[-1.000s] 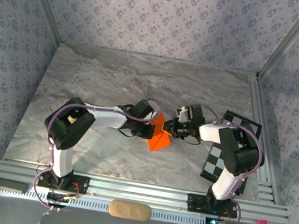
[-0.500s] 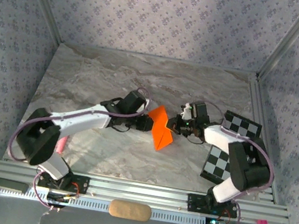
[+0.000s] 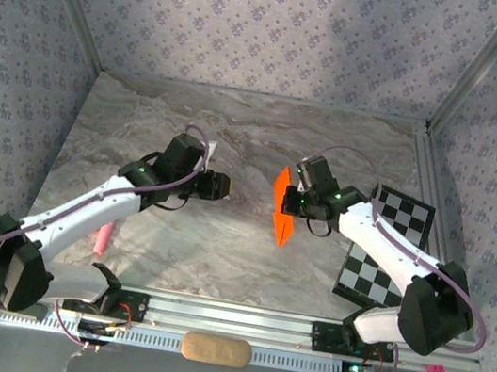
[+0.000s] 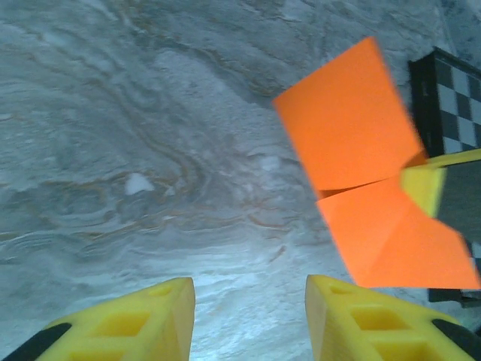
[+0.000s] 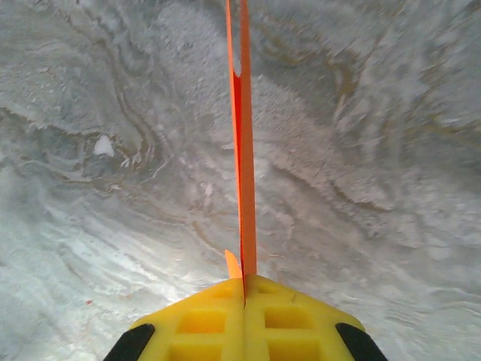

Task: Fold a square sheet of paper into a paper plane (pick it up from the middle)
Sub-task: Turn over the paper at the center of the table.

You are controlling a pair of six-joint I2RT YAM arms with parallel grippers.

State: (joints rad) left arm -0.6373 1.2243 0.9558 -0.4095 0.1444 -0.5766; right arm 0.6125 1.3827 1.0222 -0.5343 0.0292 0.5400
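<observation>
Backing off to the left, the left gripper (image 3: 218,186) has released, its jaws part open and empty. The right gripper (image 3: 297,202) alone stays clamped on the orange paper (image 3: 282,225), held on edge above the table (image 3: 146,112). Any further folding likely needs a fresh two-handed grip.

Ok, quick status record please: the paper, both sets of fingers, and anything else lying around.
paper: orange paper, folded, held upright on edge
right fingers: shut on the orange paper
left fingers: open, empty, apart from the paper
checkerboard card: flat at the right edge of the table, partly under the right arm
pink stick: on the table beside the left arm
</observation>
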